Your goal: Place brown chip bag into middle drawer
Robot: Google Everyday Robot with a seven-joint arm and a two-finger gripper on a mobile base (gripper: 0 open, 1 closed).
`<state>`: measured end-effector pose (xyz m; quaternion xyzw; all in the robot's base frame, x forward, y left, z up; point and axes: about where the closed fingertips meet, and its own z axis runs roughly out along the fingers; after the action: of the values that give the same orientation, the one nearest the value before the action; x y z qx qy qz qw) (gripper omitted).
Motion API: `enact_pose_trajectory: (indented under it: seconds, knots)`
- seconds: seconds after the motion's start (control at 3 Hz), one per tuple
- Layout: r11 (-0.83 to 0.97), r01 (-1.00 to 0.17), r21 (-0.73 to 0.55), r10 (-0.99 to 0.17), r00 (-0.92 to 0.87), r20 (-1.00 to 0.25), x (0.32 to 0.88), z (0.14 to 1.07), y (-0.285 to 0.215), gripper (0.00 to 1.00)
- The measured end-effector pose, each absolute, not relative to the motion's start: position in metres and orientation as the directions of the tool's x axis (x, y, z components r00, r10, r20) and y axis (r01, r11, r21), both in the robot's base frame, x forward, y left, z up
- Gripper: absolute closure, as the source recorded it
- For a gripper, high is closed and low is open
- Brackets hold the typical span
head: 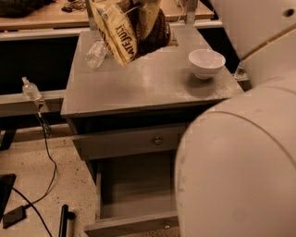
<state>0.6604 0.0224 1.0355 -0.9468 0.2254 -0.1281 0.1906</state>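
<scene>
The brown chip bag [129, 32] hangs in the air above the back of the grey cabinet top [148, 88], tilted, with its pale yellow side and dark lettering facing left. My gripper [150, 11] is at the top edge of the view, shut on the bag's upper part; most of the gripper is cut off. The middle drawer [138, 194] is pulled open below, with nothing visible inside, and its front and knob [166, 225] sit at the bottom edge. My large white arm [240, 152] covers the right side of the view and hides the drawer's right part.
A white bowl [206, 62] stands on the cabinet top at the right. A clear plastic bottle [95, 54] lies at the top's back left. The shut upper drawer front [125, 142] has a round knob. Cables and a dark object lie on the floor at left.
</scene>
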Motion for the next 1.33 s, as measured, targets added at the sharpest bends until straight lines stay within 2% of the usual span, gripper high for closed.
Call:
enact_pose_trajectory:
  seconds: [0.33, 0.67, 1.33]
  knots:
    - [-0.763, -0.501, -0.409, -0.585, 0.804, 0.107, 0.615, 1.043, 0.004, 1.0]
    - [-0.689, -0.624, -0.368, -0.704, 0.697, 0.137, 0.578, 1.031, 0.008, 1.0]
    - [-0.669, -0.649, -0.363, -0.727, 0.674, 0.135, 0.587, 1.02, 0.002, 1.0]
